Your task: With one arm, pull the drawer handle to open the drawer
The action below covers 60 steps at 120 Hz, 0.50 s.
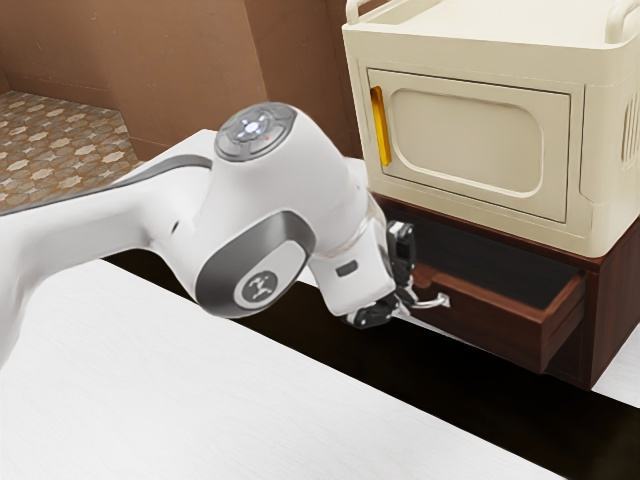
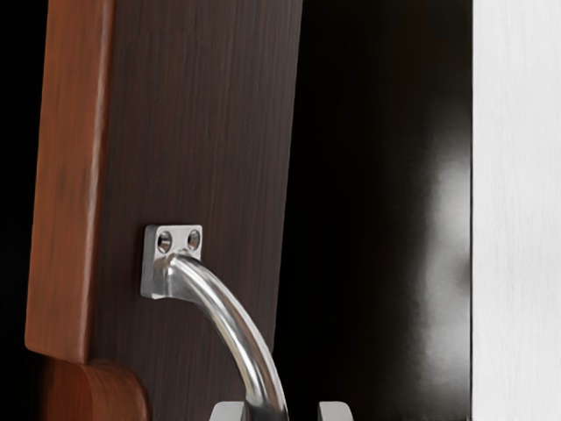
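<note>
Drawer (image 1: 490, 325): pulled partly out of the wooden base (image 1: 615, 310), dark interior visible from above; probably solid but easy on its slide, liable to bind if tugged askew.
Handle (image 2: 232, 320): on the drawer's front panel, a bowed metal bar rising from a screwed mounting plate (image 2: 175, 241); likely rigid and hardly fragile, a touch slippery where round and polished.
Best hold: middle of the bow, off the drawer's face and away from the plate; then a straight, level draw outward.
Gripper (image 1: 403, 296): at the drawer's front, fingers (image 2: 228, 410) moderately parted, bar between them, close to one, with a visible gap to the other; nothing clamped.
Next pull: for more travel, first a squeeze on both sides of the bar; otherwise a risk of slipping off the drawer's bow.
Cream cabinet (image 1: 465, 140): above the drawer, door closed, yellow handle (image 1: 380, 127) upright on it; not the one to pull.
White table (image 1: 150, 370): out in front of the drawer.
Emblem (image 1: 262, 288): on the arm, outward from the drawer, round and dark with a pale mark; brand name not legible, no readable words on drawer or cabinet.
</note>
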Available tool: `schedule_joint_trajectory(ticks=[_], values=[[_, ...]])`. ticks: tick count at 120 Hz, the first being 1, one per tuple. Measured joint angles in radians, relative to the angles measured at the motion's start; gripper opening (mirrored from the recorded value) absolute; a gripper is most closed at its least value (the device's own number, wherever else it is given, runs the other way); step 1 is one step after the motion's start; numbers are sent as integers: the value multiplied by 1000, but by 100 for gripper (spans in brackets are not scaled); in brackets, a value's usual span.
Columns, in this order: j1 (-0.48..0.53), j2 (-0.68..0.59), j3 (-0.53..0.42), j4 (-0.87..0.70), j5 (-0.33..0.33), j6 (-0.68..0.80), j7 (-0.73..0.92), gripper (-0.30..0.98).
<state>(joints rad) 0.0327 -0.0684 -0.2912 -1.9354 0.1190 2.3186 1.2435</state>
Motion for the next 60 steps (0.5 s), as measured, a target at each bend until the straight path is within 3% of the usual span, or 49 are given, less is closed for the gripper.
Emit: schedule_joint_trajectory(ticks=[60], values=[[5, -80, 1, -86, -2, 5, -11, 3]])
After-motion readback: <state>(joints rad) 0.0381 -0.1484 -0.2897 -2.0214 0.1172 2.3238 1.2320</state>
